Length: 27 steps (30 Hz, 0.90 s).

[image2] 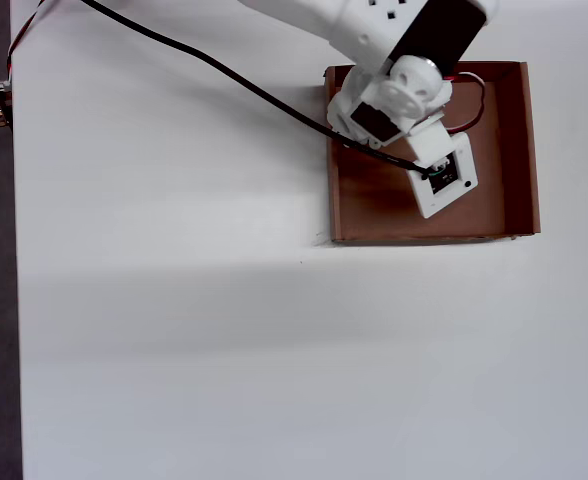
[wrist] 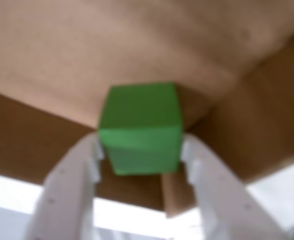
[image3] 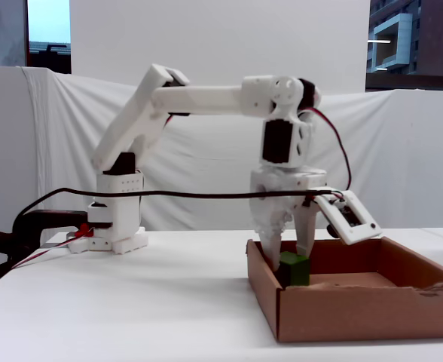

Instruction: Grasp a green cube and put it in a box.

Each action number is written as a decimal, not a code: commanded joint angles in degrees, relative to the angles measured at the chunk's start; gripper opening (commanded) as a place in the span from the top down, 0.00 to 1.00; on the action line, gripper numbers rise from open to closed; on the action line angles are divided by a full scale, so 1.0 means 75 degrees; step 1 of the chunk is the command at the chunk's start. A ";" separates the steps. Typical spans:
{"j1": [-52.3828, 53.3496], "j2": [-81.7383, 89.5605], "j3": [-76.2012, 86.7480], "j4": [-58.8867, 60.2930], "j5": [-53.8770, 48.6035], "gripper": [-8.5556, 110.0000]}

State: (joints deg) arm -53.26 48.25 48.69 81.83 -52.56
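Note:
The green cube (wrist: 139, 127) sits between my two white fingertips in the wrist view, touching both. My gripper (wrist: 139, 147) is shut on it. In the fixed view the gripper (image3: 291, 253) points straight down into the brown cardboard box (image3: 357, 309), and the cube (image3: 294, 269) is low inside, near the box's left wall. I cannot tell whether it touches the floor. In the overhead view the arm's wrist (image2: 404, 95) covers the cube and the fingers; the box (image2: 504, 150) lies at the upper right. The box floor (wrist: 137, 40) fills the wrist view behind the cube.
The white table (image2: 174, 330) stretches left of and in front of the box. The arm's base (image3: 116, 226) stands at the left in the fixed view. A black cable (image2: 224, 70) runs from the upper left to the wrist camera (image2: 444, 175).

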 commanded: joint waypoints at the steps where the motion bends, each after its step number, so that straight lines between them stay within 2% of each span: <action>1: 0.0047 0.0445 -0.0188 0.0012 -0.0082 0.75; 14: 0.1453 0.4160 0.2473 -0.0105 0.0000 0.75; 27: 0.4688 0.8168 0.6574 -0.0621 0.0012 0.75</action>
State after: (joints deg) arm -21.36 103.89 93.60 78.22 -52.56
